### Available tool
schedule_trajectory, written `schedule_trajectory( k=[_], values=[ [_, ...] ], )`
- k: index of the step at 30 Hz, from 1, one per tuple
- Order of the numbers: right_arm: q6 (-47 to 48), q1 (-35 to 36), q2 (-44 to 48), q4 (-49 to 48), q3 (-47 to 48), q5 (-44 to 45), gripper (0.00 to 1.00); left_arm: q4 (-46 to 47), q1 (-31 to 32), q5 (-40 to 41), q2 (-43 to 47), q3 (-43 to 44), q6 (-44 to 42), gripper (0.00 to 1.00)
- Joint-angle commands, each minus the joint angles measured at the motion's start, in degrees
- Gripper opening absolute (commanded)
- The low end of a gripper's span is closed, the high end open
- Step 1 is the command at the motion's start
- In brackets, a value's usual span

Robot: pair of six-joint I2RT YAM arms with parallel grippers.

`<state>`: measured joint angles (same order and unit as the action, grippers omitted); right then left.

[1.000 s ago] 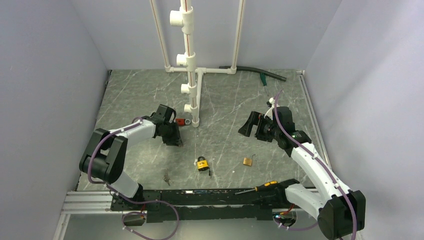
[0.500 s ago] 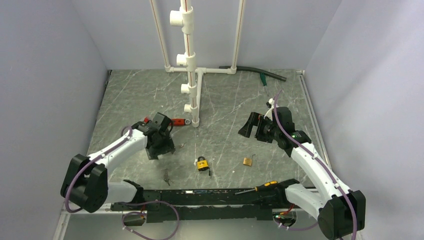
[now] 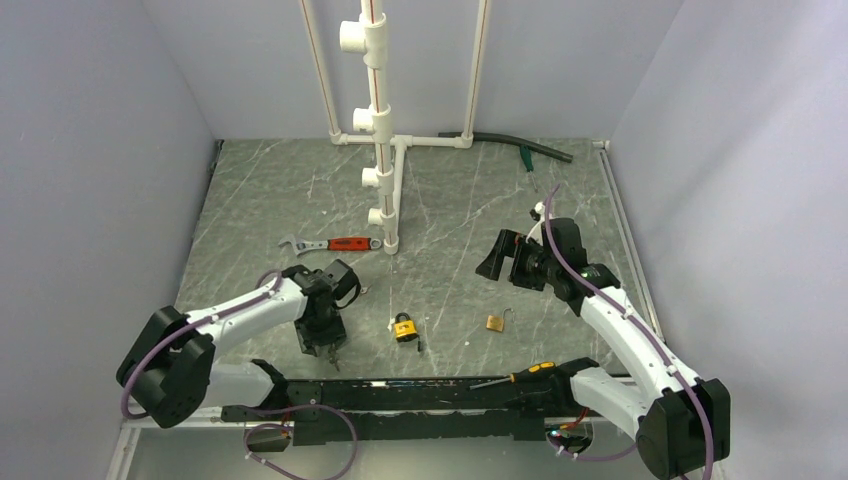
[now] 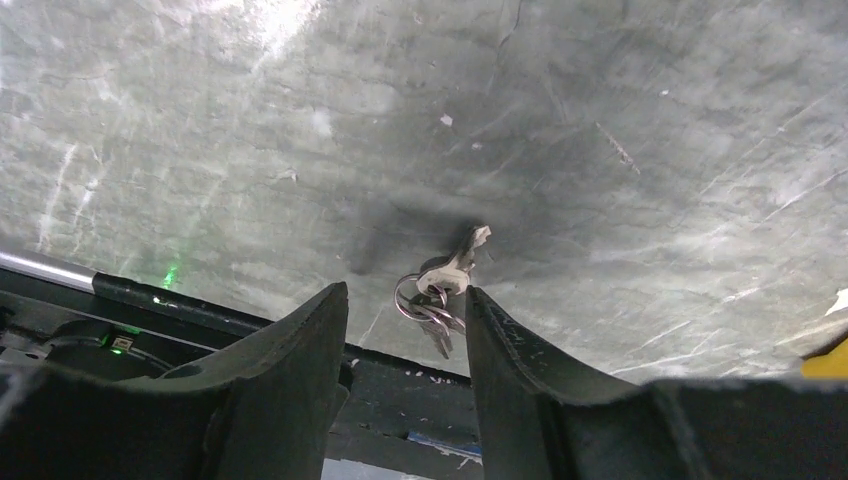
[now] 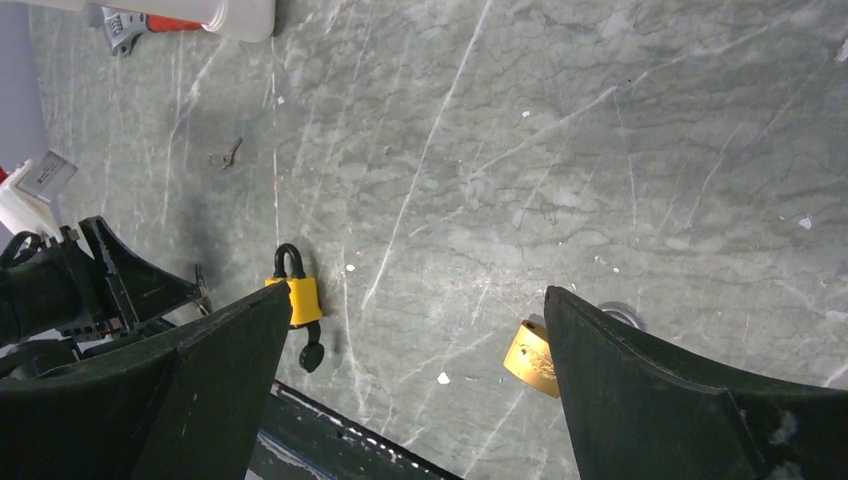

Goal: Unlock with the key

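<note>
key (image 4: 440, 298): small silver-grey bunch on a ring, lying flat on the grey marbled table (image 4: 600, 120), close to the near edge, just before the black rail (image 4: 400, 385).
left gripper (image 4: 405, 292): pointed down over the key, jaws apart with the bunch in the gap; nothing clamped. Key head just beside the finger on the right of the wrist view; cannot tell if touching.
left arm (image 3: 240, 310): bent across the near-left part of the table, wrist low by the rail.
yellow-and-black padlock (image 3: 405, 327): on the table to the right of the left gripper, apart from it, shackle pointing away from the rail.
brass padlock (image 3: 495, 322): further right, apart from the yellow one.
right gripper (image 5: 420, 300): raised above the table on the right side, jaws spread wide, empty; both padlocks seen below it in its wrist view.
screwdriver (image 3: 520, 377): black-and-yellow handle, lying on the rail near the right arm's base.
wrench (image 3: 330, 243): red-handled, flat on the table beside the foot of the white pipe frame (image 3: 380, 130).
tiny metal piece (image 5: 230, 153): alone on bare table, between the wrench and the yellow-and-black padlock.
</note>
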<state>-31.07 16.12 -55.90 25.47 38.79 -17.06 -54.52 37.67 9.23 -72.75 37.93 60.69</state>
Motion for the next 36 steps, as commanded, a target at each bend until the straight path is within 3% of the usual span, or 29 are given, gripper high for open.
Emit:
schedule_trajectory(
  k=[1,16,21,26,36],
  values=[
    [0.6,0.26,0.66,-0.26,-0.23,-0.78,1.0,2.6,0.64,-0.66,1.97,-0.89,-0.42,0.51],
    [-0.46,1.08,1.65,0.34,-1.07,-0.49,1.0,12.73,0.74,-1.83,1.82,-4.6,-6.51,0.37],
    [-0.95,1.28,2.28,0.02,-1.72,-0.34,1.0,15.56,0.73,-2.42,0.53,-5.41,-6.89,0.22],
    [-0.76,1.46,2.08,0.28,-1.82,-0.09,1.0,17.13,0.74,-2.93,-0.49,-5.55,-7.64,0.0],
    [-0.96,2.24,2.89,0.11,-1.49,-0.09,1.0,16.75,1.08,-4.39,5.1,-3.08,-8.89,0.0]
  ],
)
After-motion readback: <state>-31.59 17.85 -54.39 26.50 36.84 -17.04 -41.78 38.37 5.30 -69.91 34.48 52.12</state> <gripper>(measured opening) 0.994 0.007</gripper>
